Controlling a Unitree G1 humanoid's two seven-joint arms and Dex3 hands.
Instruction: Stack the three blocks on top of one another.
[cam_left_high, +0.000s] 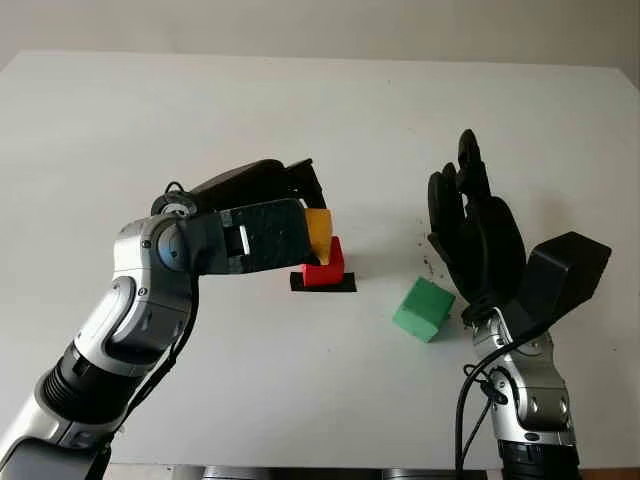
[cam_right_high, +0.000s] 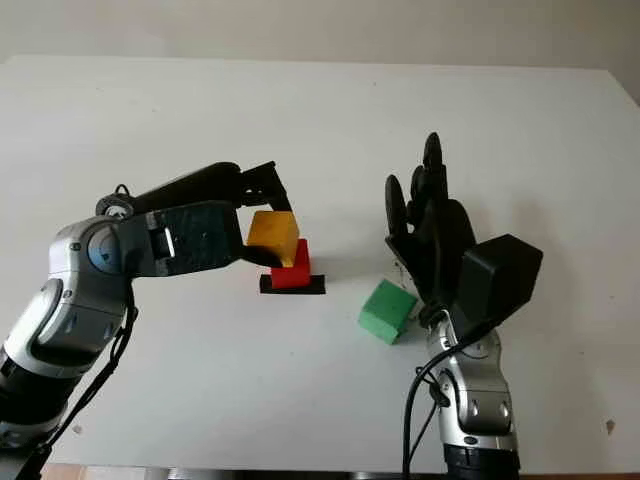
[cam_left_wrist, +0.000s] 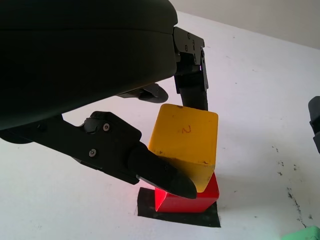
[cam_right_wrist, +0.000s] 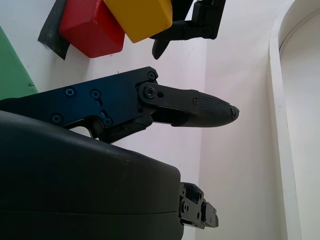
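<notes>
My left hand (cam_right_high: 262, 205) is shut on a yellow block (cam_right_high: 273, 238), holding it tilted right over the red block (cam_right_high: 292, 271). The red block sits on a black tape square (cam_right_high: 293, 285) near the table's middle. In the left wrist view the yellow block (cam_left_wrist: 187, 142) is pinched between black fingers (cam_left_wrist: 155, 172), its lower corner at the red block (cam_left_wrist: 187, 199); whether they touch I cannot tell. A green block (cam_right_high: 387, 311) lies on the table to the right, just left of my right hand (cam_right_high: 428, 215), which is open and raised upright beside it.
The white table (cam_left_high: 250, 110) stretches wide behind and to both sides. Its far edge meets a pale wall. Small dark specks mark the surface near the right hand.
</notes>
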